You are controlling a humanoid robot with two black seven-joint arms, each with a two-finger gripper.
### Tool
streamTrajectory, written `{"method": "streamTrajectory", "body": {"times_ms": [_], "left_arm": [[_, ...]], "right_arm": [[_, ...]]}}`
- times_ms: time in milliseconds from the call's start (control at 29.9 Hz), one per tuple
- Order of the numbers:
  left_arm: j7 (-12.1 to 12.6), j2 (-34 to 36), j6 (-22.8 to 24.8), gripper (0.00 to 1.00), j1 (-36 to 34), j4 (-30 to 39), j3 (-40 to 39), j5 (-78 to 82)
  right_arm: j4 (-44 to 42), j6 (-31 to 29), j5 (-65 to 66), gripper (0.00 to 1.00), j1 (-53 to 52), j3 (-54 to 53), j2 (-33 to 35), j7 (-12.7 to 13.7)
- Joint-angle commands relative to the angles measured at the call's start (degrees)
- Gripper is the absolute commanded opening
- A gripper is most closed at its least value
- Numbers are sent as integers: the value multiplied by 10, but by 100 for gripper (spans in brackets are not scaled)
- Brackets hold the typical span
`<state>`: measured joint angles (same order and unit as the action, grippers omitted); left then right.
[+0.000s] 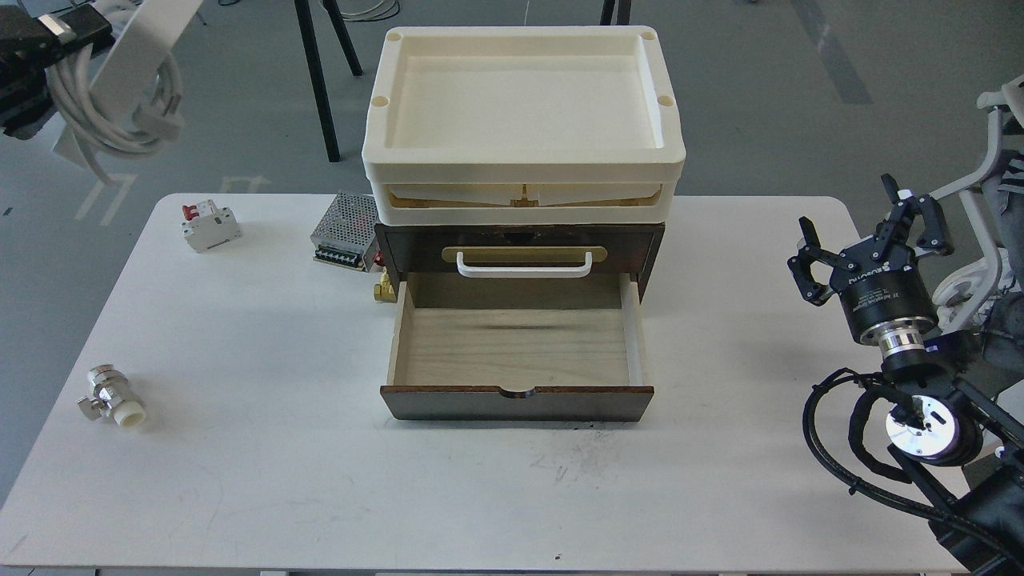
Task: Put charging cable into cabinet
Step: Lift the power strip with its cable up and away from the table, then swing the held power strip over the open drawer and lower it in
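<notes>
Far to the upper left of the cabinet (520, 240), the left gripper (48, 44) sits in the corner of the view, raised above and beyond the table's (240, 480) left end. It carries the charging cable (132, 76) — a flat white power strip tilted up toward the frame's edge, with its thick white cord hanging in loops below. The dark fingers are mostly cut off by the frame, so I cannot tell how wide the jaws stand, only that the strip appears held there, off the table.

On the table left of the cabinet lie a metal valve fitting (110, 398) near the front, a small white circuit breaker with a red switch (210, 226) further back, and a perforated power supply box (346, 230) just beside the cabinet's left wall. A small brass fitting (384, 290) sits against that same wall.

The cabinet stands at the table's middle with a cream tray (520, 164) on top. Its lower drawer (516, 344) is pulled out toward the robot and shows bare wood inside — nothing in it.

Right of the cabinet, well apart from it, the right gripper (868, 236) hovers over the table's right edge, its jaws spread wide and holding nothing.

By my judgement the task is about halfway: the drawer is open and the cable lifted, but it must be carried across, lowered in, and the drawer perhaps closed.
</notes>
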<state>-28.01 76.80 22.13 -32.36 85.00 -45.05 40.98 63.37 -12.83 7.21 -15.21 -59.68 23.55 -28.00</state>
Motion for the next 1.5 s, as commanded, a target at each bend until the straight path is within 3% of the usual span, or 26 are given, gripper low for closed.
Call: {"method": "streamTrajectory", "body": {"times_ms": [0,334,635,936,1471], "left_arm": [[0,-3,9,9,-36,35,0,66],[0,-53,59,9,-89,67,6,193],[0,-168,59,9,-82,68,14,350],[0,-254,59,9,-86,66,99,443],[0,-390,59,10,-79,-39,129,510]], "right_arm": [[0,0,0,99,0,0,0,0],[-1,0,1,99,0,0,0,0],[-2,0,1,99,0,0,0,0],[-3,0,1,99,-1,0,0,0],[-3,0,1,99,-1,0,1,0]]}}
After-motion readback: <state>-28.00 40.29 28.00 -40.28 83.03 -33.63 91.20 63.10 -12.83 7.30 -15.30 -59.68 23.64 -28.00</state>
